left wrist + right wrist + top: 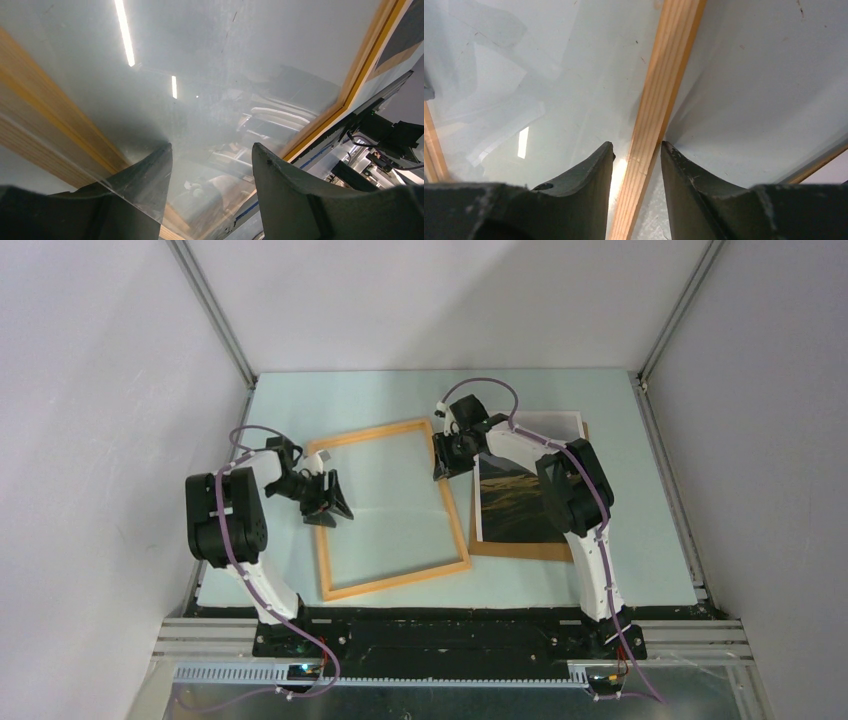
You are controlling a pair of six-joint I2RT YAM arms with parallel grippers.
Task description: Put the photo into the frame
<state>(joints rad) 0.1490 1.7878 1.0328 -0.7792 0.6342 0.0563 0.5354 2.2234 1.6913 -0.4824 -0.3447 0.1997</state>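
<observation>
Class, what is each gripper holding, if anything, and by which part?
Nothing is clamped. The right gripper straddles the frame's right rail, a gap showing; the left gripper hangs open at its left rail.

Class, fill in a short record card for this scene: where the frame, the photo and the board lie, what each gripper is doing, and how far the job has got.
frame: flat on the table, in the middle, no photo in it
photo: picture side up on the brown board, right of the frame, partly hidden by the right arm
left gripper: open, at the frame's left side
right gripper: open, fingers either side of the frame's right rail
job: photo not yet in the frame
</observation>
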